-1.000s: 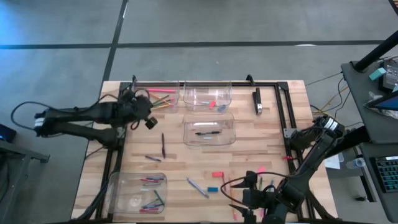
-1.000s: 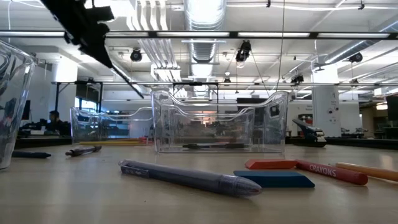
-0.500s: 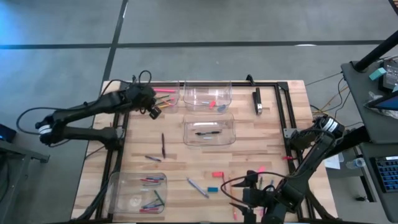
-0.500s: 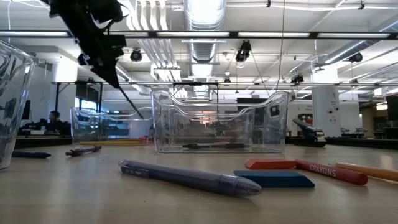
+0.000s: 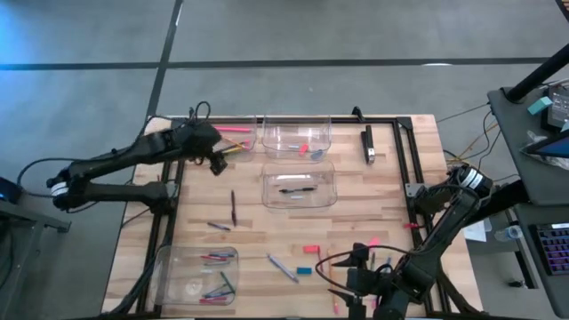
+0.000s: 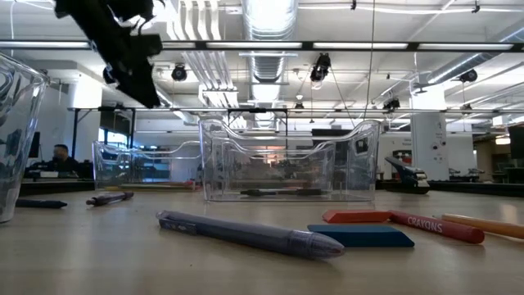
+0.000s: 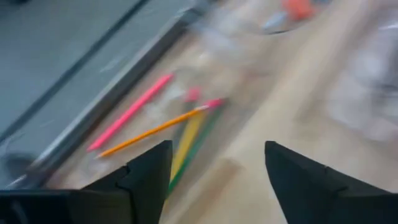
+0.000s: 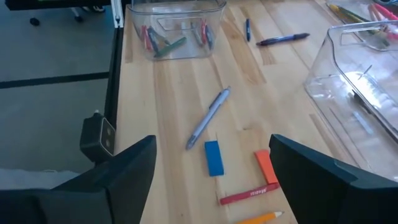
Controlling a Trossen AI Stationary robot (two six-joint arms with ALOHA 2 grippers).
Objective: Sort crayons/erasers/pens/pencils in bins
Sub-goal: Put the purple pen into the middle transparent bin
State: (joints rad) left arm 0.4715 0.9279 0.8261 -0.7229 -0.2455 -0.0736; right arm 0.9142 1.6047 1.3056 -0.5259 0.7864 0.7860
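Note:
My left gripper [image 5: 216, 162] [image 7: 217, 168] hangs open over the far-left clear bin [image 5: 254, 135], touching nothing. In that bin lie a pink pencil [image 7: 130, 112], an orange one [image 7: 155, 127] and a yellow one [image 7: 186, 140]. My right gripper [image 5: 348, 274] [image 8: 211, 180] waits open at the table's near edge, also touching nothing. Just ahead of it, flat on the wood, lie a grey pen [image 8: 208, 117], a blue eraser [image 8: 213, 157], a red-pink eraser [image 8: 265, 167] and a red crayon [image 8: 249, 194]. A purple pen [image 5: 234, 207] lies loose left of centre.
An eraser bin [image 5: 296, 138] stands at the far middle, a pen bin [image 5: 299, 185] at the centre, a crayon bin [image 5: 196, 274] at the near left. A black stapler [image 5: 368, 145] lies at the far right. Dark frame rails border the table.
My left gripper has swung toward the table's far edge, over the far-left bin, carrying a long thin stick slanting below it. It has let go: the stick no longer hangs from the fingers in the low view. My right arm has kept still.

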